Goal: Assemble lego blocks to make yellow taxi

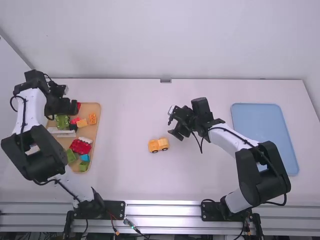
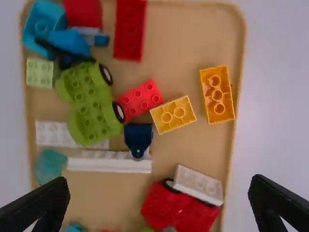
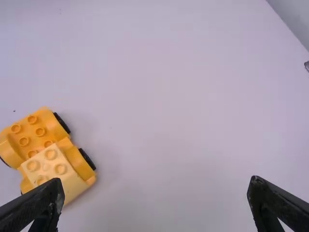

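Both jaw pairs gape, empty. Picking bricks seems underway — left gripper (image 2: 160, 186) must square to a yellow brick (image 2: 173, 115) for the part-built taxi (image 1: 159, 145).

High cam looked forward-down from above/behind arms, farther out; wrist cams faced desk (image 1: 130, 115), close. High/left shared tray (image 2: 188, 145), high/right yellow car (image 3: 29, 135).

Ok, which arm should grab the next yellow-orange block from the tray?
Left, I'd say: its open pincer hovers over the tray, near the yellow-orange blocks; the right pincer is near the car.
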Motion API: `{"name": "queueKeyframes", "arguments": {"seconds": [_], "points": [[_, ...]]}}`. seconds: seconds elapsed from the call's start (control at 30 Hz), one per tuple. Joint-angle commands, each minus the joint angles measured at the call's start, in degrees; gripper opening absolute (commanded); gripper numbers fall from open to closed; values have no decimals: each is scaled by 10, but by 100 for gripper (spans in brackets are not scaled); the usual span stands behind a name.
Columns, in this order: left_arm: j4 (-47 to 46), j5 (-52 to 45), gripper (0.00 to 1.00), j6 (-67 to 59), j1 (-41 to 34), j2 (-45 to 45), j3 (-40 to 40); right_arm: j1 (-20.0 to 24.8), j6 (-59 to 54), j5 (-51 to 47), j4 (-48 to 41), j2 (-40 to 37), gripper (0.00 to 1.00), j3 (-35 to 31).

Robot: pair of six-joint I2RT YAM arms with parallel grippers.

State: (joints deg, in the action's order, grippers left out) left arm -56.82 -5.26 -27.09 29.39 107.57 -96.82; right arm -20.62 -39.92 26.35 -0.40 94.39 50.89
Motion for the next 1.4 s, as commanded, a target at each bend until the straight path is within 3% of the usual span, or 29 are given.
{"name": "queueKeyframes", "arguments": {"seconds": [0.0,0.13,0.23,0.4,0.8,0.93,1.17,1.37], "points": [[-30,9,99,-178,-10,45,-52,7,11,-9,-16,-4,99,28],[-31,2,98,-288,-13,80,-74,13,12,-7,-36,-4,99,37],[-38,-35,88,-408,-9,97,-65,20,12,-7,-57,-4,99,47],[-32,-42,91,-517,-7,99,-27,27,14,-7,-104,-4,99,68],[141,-33,82,-567,-5,99,122,25,54,-8,-110,-7,99,77],[149,-33,73,-560,-5,99,141,26,54,-8,-105,-8,99,77],[161,-45,69,-559,-5,99,156,26,63,-8,-104,-8,99,77],[164,-41,57,-546,-5,108,159,26,67,-7,-104,-8,99,77]]}}
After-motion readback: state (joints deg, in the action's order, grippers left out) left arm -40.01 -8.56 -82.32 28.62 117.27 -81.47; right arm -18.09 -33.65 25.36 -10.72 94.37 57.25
